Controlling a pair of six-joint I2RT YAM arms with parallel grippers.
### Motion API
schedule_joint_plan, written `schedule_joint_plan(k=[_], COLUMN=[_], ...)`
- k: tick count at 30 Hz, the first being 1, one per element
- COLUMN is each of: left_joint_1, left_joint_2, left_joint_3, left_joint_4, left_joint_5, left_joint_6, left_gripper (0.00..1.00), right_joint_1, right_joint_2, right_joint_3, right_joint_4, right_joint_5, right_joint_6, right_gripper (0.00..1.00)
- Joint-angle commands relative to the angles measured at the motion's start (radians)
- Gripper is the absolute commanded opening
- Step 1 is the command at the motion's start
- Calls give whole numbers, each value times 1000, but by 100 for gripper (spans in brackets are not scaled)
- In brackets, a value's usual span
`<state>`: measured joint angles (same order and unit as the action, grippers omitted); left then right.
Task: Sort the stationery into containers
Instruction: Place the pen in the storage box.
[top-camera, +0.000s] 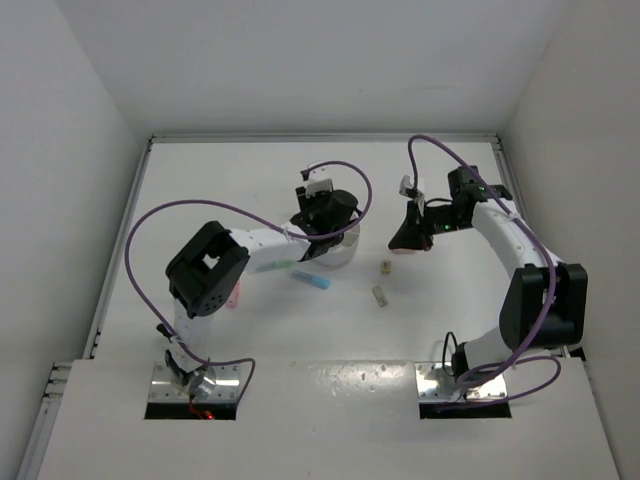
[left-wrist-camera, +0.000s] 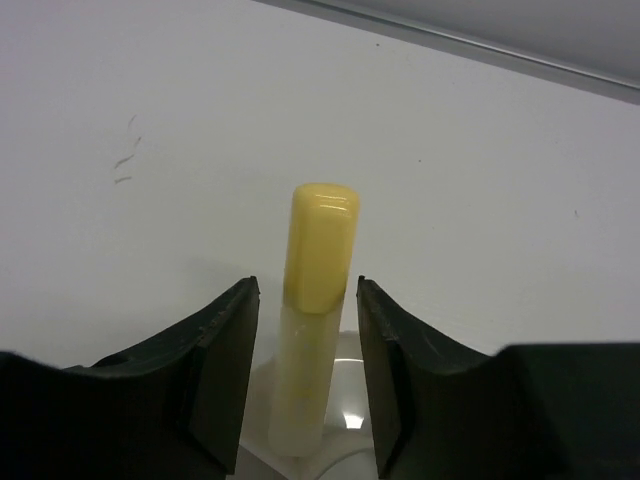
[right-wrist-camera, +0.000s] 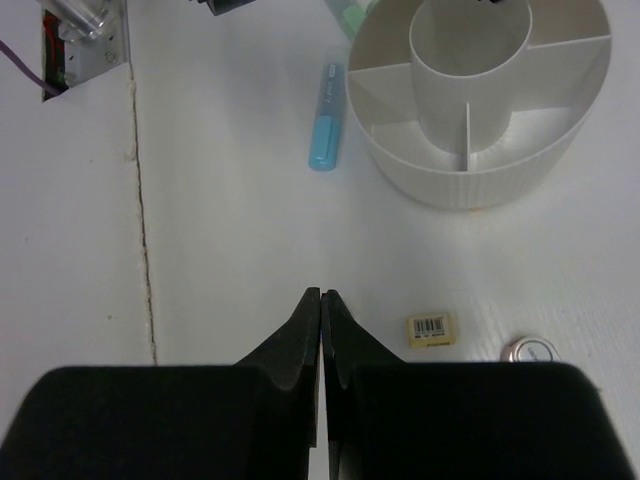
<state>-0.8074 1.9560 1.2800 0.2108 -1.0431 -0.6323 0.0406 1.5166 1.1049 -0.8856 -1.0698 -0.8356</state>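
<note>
Right wrist view: right gripper (right-wrist-camera: 321, 300) is seen clamped together, nothing held. Just beyond, a tan barcoded eraser block (right-wrist-camera: 431, 328) is spotted; farther, a light blue marker (right-wrist-camera: 325, 115) beside the ribbed white organiser (right-wrist-camera: 470, 185), wedges ringed round a central well. Over it, left gripper (left-wrist-camera: 308, 287) is parted around an upright yellow marker (left-wrist-camera: 322, 240), base in view.

Bright, even light from overhead; white table (top-camera: 330, 330) nearly washed out, shadows soft & faint. Small glare streak on yellow marker (left-wrist-camera: 322, 205) cap. Left gripper's fingers (left-wrist-camera: 225, 370) loom dark & soft-focus up close. Top view sharp.
</note>
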Motion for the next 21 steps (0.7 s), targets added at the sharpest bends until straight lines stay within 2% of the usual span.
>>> schedule_joint_plan(k=[1,5,12,14,17,18,20,21], left_joint_1=[-7,-7,-27,-27,-27,-27,-15,2], left_joint_2=[-32,-43,-202,-271,-350,-379,-469,-498], left_joint_3=[-25,-34,-61,-35,-22,-22,-22,-54], left_joint_4=[16,16,42,-3,-77,-108,-239,-307], left_joint_5=[-17,-17,12,22,58,72,94,124], left_joint_6=[-32,-41,12,13,13,-3,-85,-143], left_gripper=[52,67,64,61,48,30,2,0], right_joint_1=[-5,-5,-15,-15,-15,-15,-15,-15], right_joint_2=[-1,-1,-1,-1,-1,-1,-1,-1], right_joint_3=[16,16,16,16,26,26,26,35], right_joint_4=[-10,-10,-19,-29,-29,-39,-49,-49], right_joint_5=[-36,-45,-45,-45,-45,-45,-45,-45], right_joint_6=[-30,-39,-48,-48,-57,-57,-57,-57], right_gripper=[0,0,0,0,0,0,0,1])
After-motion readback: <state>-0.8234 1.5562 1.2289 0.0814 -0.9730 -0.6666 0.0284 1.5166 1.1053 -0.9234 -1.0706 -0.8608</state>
